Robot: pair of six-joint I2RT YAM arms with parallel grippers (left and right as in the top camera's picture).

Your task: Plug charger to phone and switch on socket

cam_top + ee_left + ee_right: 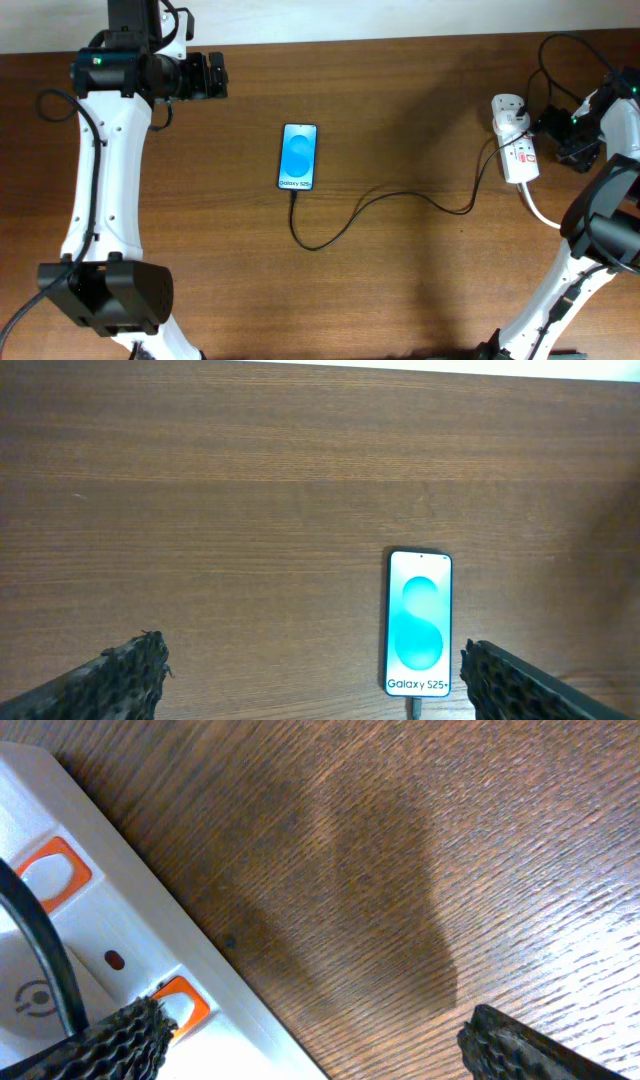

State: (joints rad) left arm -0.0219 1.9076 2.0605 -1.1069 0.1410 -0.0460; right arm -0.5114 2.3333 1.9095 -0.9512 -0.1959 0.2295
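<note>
charger (400, 194) apparently done at the phone end: thin black cable trailing from the lower edge of the phone (298, 157), looping across the counter (400, 80) and rising to the socket (515, 150) at the far right. from the left wrist, connector tip (412, 707) pressed to the phone's bottom edge, seemingly seated, though clipped by the frame's border. phone lying flat near the middle of the counter, screen up and lit blue.

left pincer (315, 678) spread wide, holding nothing, well apart from the phone; by judgement, no part left for it.

right pincer (312, 1042) also spread wide and empty, poised close over the socket's edge. one finger (130, 1035) just beside an orange switch (182, 1005); touching or not, cannot tell. second orange switch (48, 870) further along the strip, black cable (45, 960) crossing between the two. plug end hard to read from overhead; probably in, judging by the cable's path.

remaining, by judgement: pressing the switch on. on or off at present: cannot tell from these views, with the small dark-red dot (114, 960) beside the switch showing no clear glow. roughly the first half done, the second half at hand.
</note>
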